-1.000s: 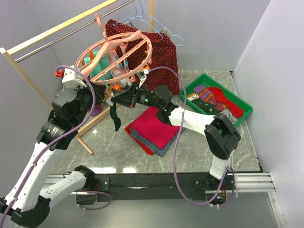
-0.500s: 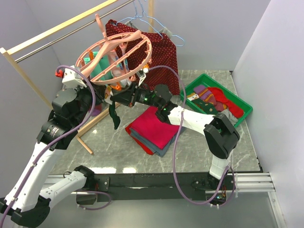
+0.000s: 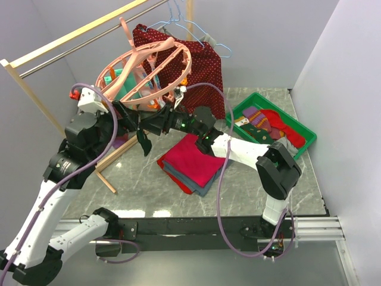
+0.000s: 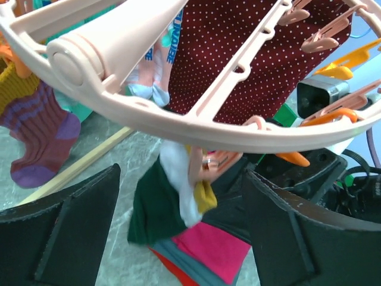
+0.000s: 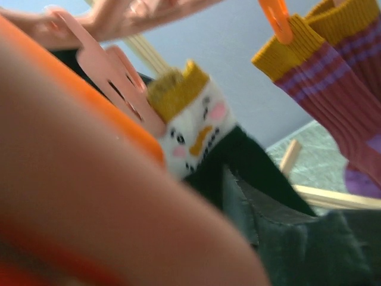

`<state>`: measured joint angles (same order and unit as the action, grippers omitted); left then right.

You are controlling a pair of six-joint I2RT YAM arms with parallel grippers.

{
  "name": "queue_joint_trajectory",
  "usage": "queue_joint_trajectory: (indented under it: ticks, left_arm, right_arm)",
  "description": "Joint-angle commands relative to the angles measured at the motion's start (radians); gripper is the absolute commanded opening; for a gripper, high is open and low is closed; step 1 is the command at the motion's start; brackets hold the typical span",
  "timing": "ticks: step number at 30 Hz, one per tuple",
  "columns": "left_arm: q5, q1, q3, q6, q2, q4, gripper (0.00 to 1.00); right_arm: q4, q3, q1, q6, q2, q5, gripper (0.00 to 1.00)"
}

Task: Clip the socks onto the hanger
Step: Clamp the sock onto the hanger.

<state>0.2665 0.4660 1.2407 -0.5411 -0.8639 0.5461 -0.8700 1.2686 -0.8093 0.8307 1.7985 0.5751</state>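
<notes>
Over the far left corner of the grey marble counter [image 3: 143, 190], the round pink hanger [image 3: 146, 65] hangs tilted from a wooden rail [image 3: 77, 32]. The left gripper [image 3: 128, 113] sits just under its near rim. The left wrist camera shows its 2 black fingers [image 4: 65, 232] spread wide, released, with the rim and 1 pink clip [image 4: 197, 170] in the gap between them. From that clip dangles a dark green sock [image 4: 158, 208] with a white and yellow cuff, which the overhead view shows only as a dark shape below the ring. The right gripper [image 3: 150, 124] is just beside the sock's top. Its jaws are half open and still opening, and an orange blur fills half the right wrist view. Only that view shows the face printed on the white band. It also shows a purple-striped sock [image 5: 333, 71] held by an orange clip [image 5: 275, 16]. Behind the hanger hang a dark red dotted garment [image 3: 199, 65] and light-blue wire hangers [image 3: 221, 49]. A red and grey cloth stack [image 3: 190, 164] lies mid-counter. A green tray [image 3: 243, 104] holding more socks [image 3: 265, 122] sits at the far right corner. Pale grey walls [image 3: 256, 42] close in on 3 sides.
</notes>
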Motion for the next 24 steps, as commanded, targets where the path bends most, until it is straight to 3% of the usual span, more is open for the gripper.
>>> queue_joint_trajectory:
  ticks: [1, 4, 12, 24]
  left_arm:
    - [-0.009, -0.001, 0.071, -0.017, 0.043, 0.046, 0.88]
    - [-0.021, -0.003, 0.1, -0.036, 0.057, 0.081, 0.86]
    - [-0.213, 0.0, 0.16, -0.115, 0.023, 0.098, 0.79]
    - [-0.13, 0.114, 0.233, -0.166, -0.044, 0.12, 0.65]
  right_arm:
    - [0.026, -0.052, -0.002, -0.079, -0.105, -0.029, 0.59]
    - [0.092, -0.104, -0.002, -0.149, -0.168, -0.058, 0.66]
    - [0.331, -0.215, -0.002, -0.367, -0.365, -0.161, 0.77]
    - [0.453, -0.281, -0.013, -0.493, -0.525, -0.247, 0.79]
